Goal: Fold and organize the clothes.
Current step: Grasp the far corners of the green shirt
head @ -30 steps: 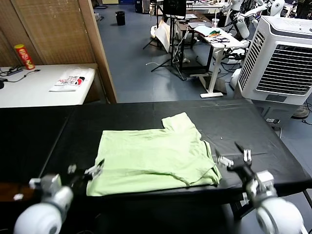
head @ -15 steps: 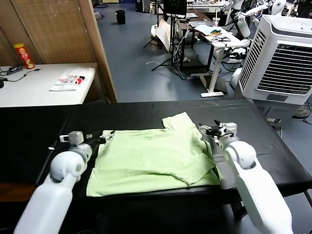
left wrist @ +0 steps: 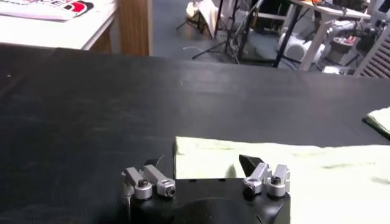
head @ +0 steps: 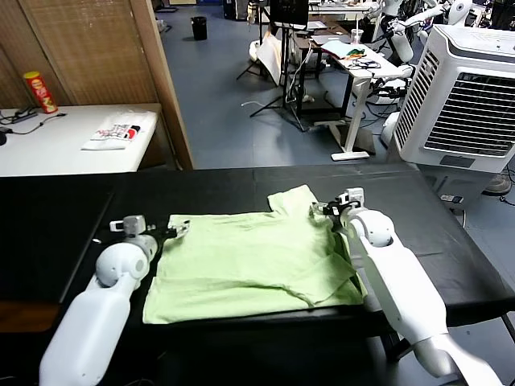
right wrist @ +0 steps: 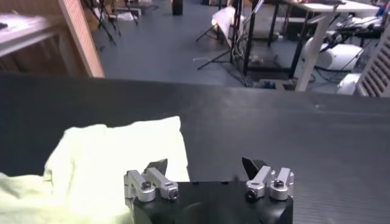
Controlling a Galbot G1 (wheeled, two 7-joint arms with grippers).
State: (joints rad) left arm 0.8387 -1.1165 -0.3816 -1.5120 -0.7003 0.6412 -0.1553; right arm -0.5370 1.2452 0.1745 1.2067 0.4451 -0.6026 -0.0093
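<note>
To fold this well, I am judging that I should be pinching only the top layer at both far corners together and carrying them evenly toward the near hem, so the cloth is not bunching. The T-shirt [head: 253, 261] is lying flat near the middle of the black table [head: 64, 209], one sleeve poking out at its far right. I am holding my left gripper [head: 179, 228] over the far-left corner and my right gripper [head: 320, 210] beside that sleeve, both arms reaching forward low, jaws spread wide and holding nothing
</note>
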